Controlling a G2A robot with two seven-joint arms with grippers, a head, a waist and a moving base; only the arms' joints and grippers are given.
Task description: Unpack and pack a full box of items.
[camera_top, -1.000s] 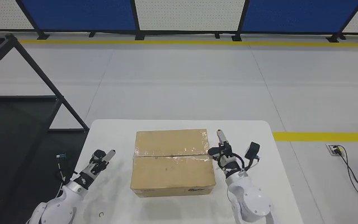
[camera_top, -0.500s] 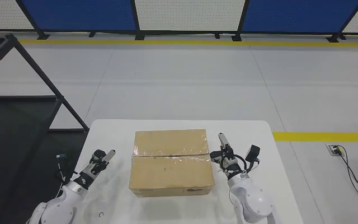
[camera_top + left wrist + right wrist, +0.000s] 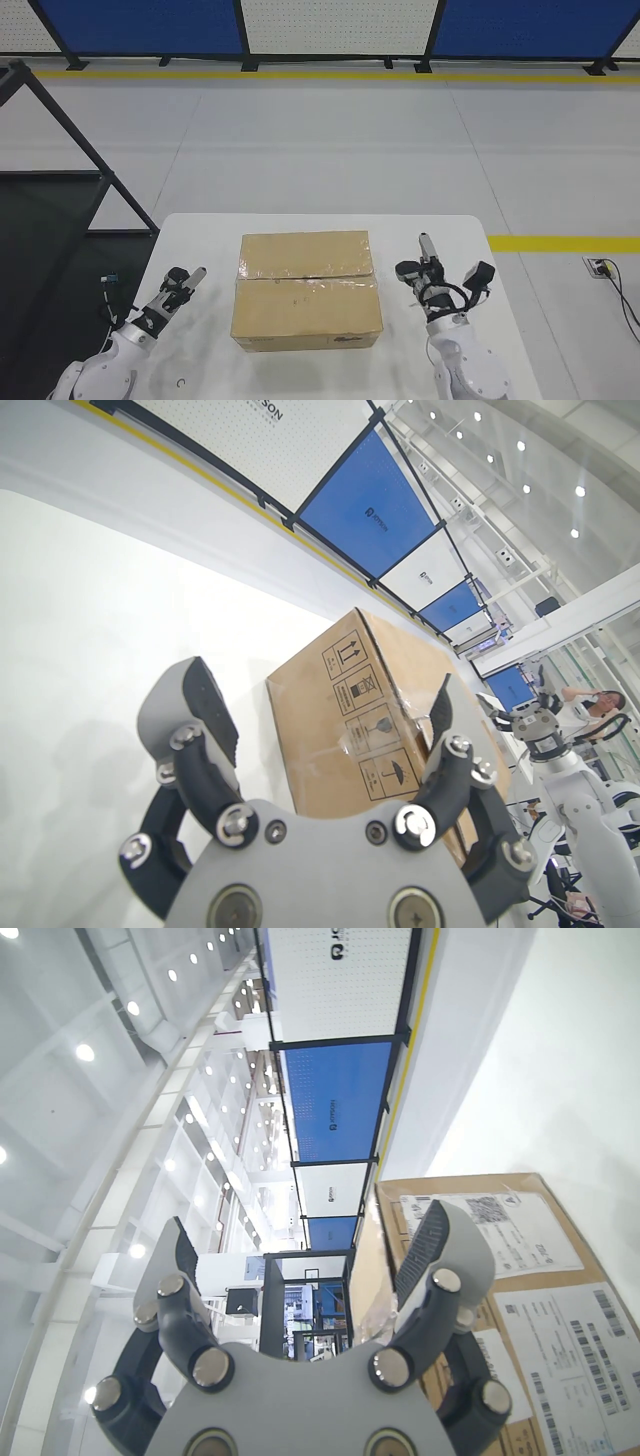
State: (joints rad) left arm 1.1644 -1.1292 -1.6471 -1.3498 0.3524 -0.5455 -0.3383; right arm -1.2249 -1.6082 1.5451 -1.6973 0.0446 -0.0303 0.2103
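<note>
Taped cardboard box (image 3: pixel 307 293) stands at desk (image 3: pixel 200 235) centre. Left gripper (image 3: pixel 320 685) at its 9 o'clock, right gripper (image 3: pixel 307 1218) at 3 o'clock; both jaws spread, holding nothing

surface: white table (image 3: pixel 205 250) | load: closed, taped cardboard box (image 3: pixel 306 295); flat near its centre

Pale grey floor (image 3: pixel 330 140) with yellow line (image 3: pixel 300 74), blue and white partition panels (image 3: pixel 140 25) behind, black frame (image 3: pixel 100 172) alongside.

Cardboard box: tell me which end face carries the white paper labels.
The cardboard box end facing the right end effector: white barcode labels cover it, while the end facing the left end effector shows just black handling symbols.
</note>
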